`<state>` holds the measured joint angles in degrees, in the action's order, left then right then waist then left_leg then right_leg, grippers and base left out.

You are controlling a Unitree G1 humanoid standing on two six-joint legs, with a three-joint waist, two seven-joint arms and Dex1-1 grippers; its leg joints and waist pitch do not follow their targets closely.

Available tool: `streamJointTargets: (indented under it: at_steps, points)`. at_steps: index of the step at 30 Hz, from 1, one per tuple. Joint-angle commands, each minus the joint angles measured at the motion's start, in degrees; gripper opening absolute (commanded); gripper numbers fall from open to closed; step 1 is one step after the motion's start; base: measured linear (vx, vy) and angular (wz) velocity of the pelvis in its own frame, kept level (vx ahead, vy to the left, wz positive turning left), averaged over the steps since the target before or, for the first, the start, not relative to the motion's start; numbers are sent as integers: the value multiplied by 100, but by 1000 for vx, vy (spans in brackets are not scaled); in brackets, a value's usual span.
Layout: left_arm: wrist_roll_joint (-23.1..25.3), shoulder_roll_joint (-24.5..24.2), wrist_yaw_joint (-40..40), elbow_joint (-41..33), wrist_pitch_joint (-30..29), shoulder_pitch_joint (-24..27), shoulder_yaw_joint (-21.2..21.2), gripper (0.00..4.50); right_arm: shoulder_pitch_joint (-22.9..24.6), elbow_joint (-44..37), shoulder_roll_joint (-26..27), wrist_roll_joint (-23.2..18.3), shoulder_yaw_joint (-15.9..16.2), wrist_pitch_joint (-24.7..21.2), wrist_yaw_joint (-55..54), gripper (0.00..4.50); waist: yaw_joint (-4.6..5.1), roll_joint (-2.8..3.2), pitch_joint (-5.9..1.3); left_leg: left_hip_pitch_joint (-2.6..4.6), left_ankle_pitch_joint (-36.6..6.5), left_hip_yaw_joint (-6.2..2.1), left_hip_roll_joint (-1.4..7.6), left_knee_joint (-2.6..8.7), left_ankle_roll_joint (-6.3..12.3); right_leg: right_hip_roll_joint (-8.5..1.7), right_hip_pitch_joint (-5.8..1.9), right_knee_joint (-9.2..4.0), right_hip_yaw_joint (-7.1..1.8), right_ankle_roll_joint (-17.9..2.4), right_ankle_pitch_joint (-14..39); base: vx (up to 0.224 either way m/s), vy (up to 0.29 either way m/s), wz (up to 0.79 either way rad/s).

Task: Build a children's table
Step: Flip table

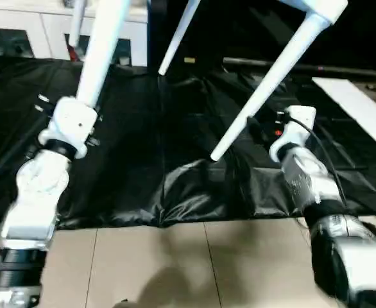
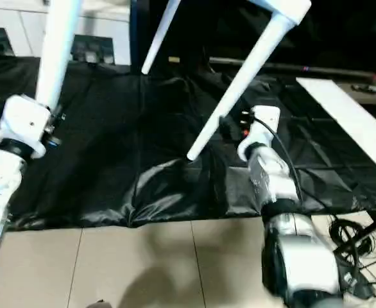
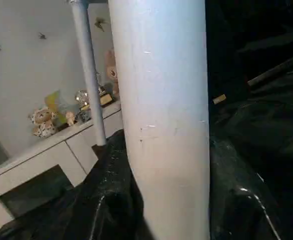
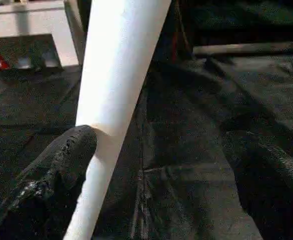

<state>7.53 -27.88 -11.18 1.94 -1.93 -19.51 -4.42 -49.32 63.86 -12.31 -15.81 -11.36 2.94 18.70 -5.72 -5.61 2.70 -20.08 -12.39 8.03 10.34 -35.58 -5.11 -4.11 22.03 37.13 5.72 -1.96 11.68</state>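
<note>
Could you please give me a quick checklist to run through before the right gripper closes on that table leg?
1. Left gripper clamped on its leg: ok.
2. Right gripper open: ok.
3. Near leg between the right fingers: not yet, it is still beyond one fingertip.
4. Near leg seated in the tabletop socket: cannot tell.
5. Near leg's tip clear of the black sheet: cannot tell.

White table legs (image 2: 239,83) above black sheet (image 2: 143,160)
</note>
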Motion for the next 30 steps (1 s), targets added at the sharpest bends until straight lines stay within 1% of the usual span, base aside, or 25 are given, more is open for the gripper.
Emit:
streamJointTargets:
  at_steps: [1,2,3,4,5,6,7,8,10,11,13,14,16,17,18,19,20,21,22,23,24,26,27,29,30]
  points:
    - [312,-213,-419,-23,-181,268,280,148,-263,300,-88,-79,-205,-16,183,450,-27,96,-322,-60,-1066,-54,278,499,-37,-512,-243,-450,-357,-980,1194,0,0,0]
    - [273,-279,-490,-209,-225,393,241,148,-384,418,-70,-158,-282,-63,320,450,-8,38,-312,-77,-1016,-51,313,514,-27,-509,-237,-427,-351,-1015,1052,0,0,0]
    - [273,-279,-490,-209,-225,393,241,148,-384,418,-70,-158,-282,-63,320,450,-24,82,-314,-60,-1018,-51,312,508,-27,-514,-229,-400,-358,-1040,1008,0,0,0]
    - [234,-316,-533,-321,-248,482,218,148,-487,548,-59,-182,-326,-78,386,450,-20,87,-294,-52,-1010,-45,312,518,-12,-508,-213,-416,-359,-1043,987,0,0,0]
    - [187,-393,-632,-516,-261,657,193,148,-652,736,-25,-170,-346,-62,528,450,-4,103,-299,-52,-1018,-45,320,520,-17,-507,-219,-403,-357,-1079,936,0,0,0]
    - [180,-408,-651,-554,-262,691,189,148,-685,774,-19,-157,-341,-53,551,450,14,6,-235,-87,-1119,-48,317,540,20,-511,-211,-395,-363,-1073,1106,0,0,0]
    - [144,-486,-740,-742,-298,847,137,148,-794,874,28,-99,-294,-6,694,450,-4,-45,-176,-92,-1142,-41,298,564,59,-508,-194,-452,-360,-1024,1234,0,0,0]
    - [107,-565,-813,-884,-333,987,72,148,-896,957,118,-32,-233,48,917,450,-4,-33,-159,-96,-1062,-45,314,563,105,-520,-176,-446,-375,-1014,1219,0,0,0]
    - [90,-647,-868,-1008,-353,1104,11,148,-971,1039,176,76,-159,140,993,450,-23,-14,-175,-72,-825,-24,323,536,145,-504,-154,-418,-385,-1060,891,0,0,0]
    - [62,-685,-884,-1069,-373,1155,-22,148,-1025,1089,212,118,-149,149,1048,450,-31,-36,-105,-84,-790,-16,329,553,162,-476,-125,-400,-390,-1095,839,0,0,0]
    - [14,-774,-942,-1156,-368,1239,-90,148,-1116,1146,283,181,-127,151,1148,450,-70,-14,-78,-14,-953,-10,359,572,43,-470,-90,-417,-391,-1077,926,0,0,0]
    - [-33,-844,-996,-1209,-358,1291,-145,148,-1174,1180,325,234,-114,158,1168,450,-109,-81,-40,-5,-969,-1,344,579,3,-446,-89,-405,-392,-1098,800,0,0,0]
    - [-103,-1023,-1126,-1272,-295,1358,-270,148,-1295,1235,392,333,-89,146,1017,450,-147,-55,-18,13,-981,-4,343,594,-57,-435,-75,-381,-391,-1119,621,0,0,0]
    - [-127,-1082,-1145,-1297,-299,1377,-298,148,-1330,1261,403,362,-90,145,970,450,-149,-55,1,24,-1095,-12,346,609,-131,-425,-69,-371,-387,-1122,658,0,0,0]
    - [-161,-1165,-1180,-1286,-306,1383,-336,149,-1378,1294,417,413,-78,144,898,424,-149,-76,29,35,-1272,-14,351,627,-185,-431,-66,-390,-389,-1105,780,0,0,0]
    - [-180,-1259,-1212,-1252,-309,1382,-373,149,-1436,1332,428,465,-78,149,852,417,-162,-45,81,49,-1530,-21,347,644,-252,-426,-34,-408,-396,-1058,993,0,0,0]
    - [-181,-1280,-1221,-1236,-305,1379,-382,149,-1450,1340,431,480,-75,151,843,417,-167,-62,99,56,-1690,-28,346,657,-295,-442,-37,-427,-401,-1026,1171,0,0,0]
    - [-198,-1292,-1221,-1234,-311,1391,-393,149,-1462,1347,441,482,-93,168,890,412,-176,-35,97,62,-1719,-32,348,654,-316,-452,-36,-427,-409,-1020,1196,0,0,0]
    - [-207,-1294,-1219,-1235,-316,1397,-396,149,-1465,1349,445,482,-101,176,913,399,-175,-61,111,54,-1723,-35,353,659,-318,-459,-44,-433,-415,-1003,1205,0,0,0]
    - [-216,-1288,-1202,-1237,-334,1426,-400,149,-1456,1343,455,458,-133,209,967,375,-180,-68,115,49,-1697,-33,351,660,-309,-465,-50,-438,-422,-997,1201,0,0,0]
    - [-243,-1260,-1157,-1243,-362,1464,-398,149,-1435,1337,461,421,-179,243,1050,375,-180,-64,79,59,-1524,-12,351,646,-281,-474,-71,-428,-433,-1023,1063,0,0,0]
    - [-263,-1224,-1110,-1239,-376,1500,-383,149,-1404,1326,464,405,-209,287,1149,368,-186,-75,76,57,-1394,0,349,645,-254,-474,-83,-427,-436,-1041,980,0,0,0]
    - [-303,-1142,-1040,-1201,-373,1546,-327,149,-1346,1289,461,376,-259,399,1393,360,-178,-50,31,65,-1259,16,351,632,-233,-475,-101,-415,-438,-1071,836,0,0,0]
    - [-333,-1122,-1005,-1165,-360,1549,-285,149,-1328,1279,458,378,-273,450,1499,338,-182,-59,25,60,-1061,31,348,626,-175,-465,-118,-399,-440,-1128,635,0,0,0]
    - [-329,-1104,-972,-1121,-333,1543,-235,149,-1327,1255,456,319,-327,488,1645,338,-186,-29,5,62,-886,38,345,613,-145,-463,-131,-375,-438,-1184,451,0,0,0]
